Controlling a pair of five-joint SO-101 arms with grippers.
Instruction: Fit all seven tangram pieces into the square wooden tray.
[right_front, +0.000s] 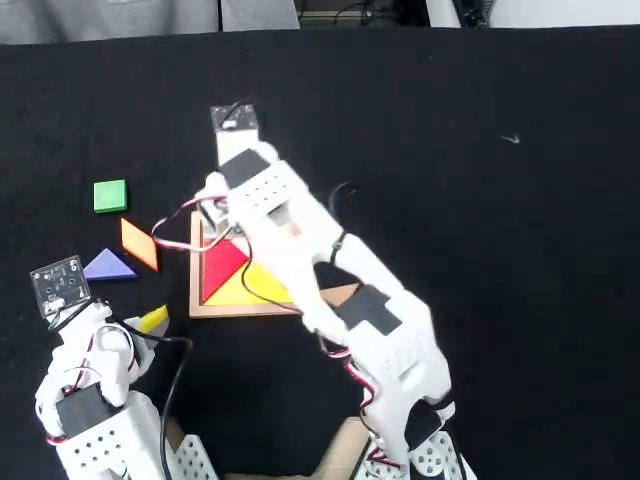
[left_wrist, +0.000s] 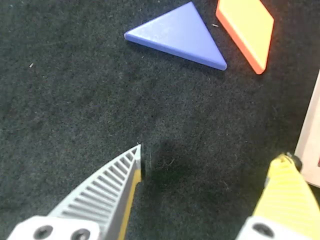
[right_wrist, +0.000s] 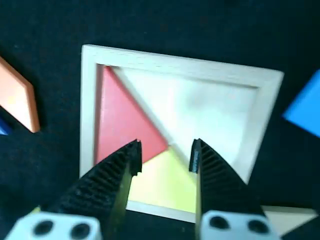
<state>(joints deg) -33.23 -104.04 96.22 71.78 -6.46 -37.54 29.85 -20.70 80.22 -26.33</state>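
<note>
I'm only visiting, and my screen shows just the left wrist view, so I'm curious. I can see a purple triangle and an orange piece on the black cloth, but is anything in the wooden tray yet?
Observer: Yes. The tray holds a red triangle and a yellow triangle, lying edge to edge.
Operator: Is the other arm anywhere near it?
Observer: Its end effector hangs above the tray, open and holding nothing.
Operator: Are there more pieces lying around?
Observer: A green square sits on the cloth, farther from the arms than your orange piece.
</note>
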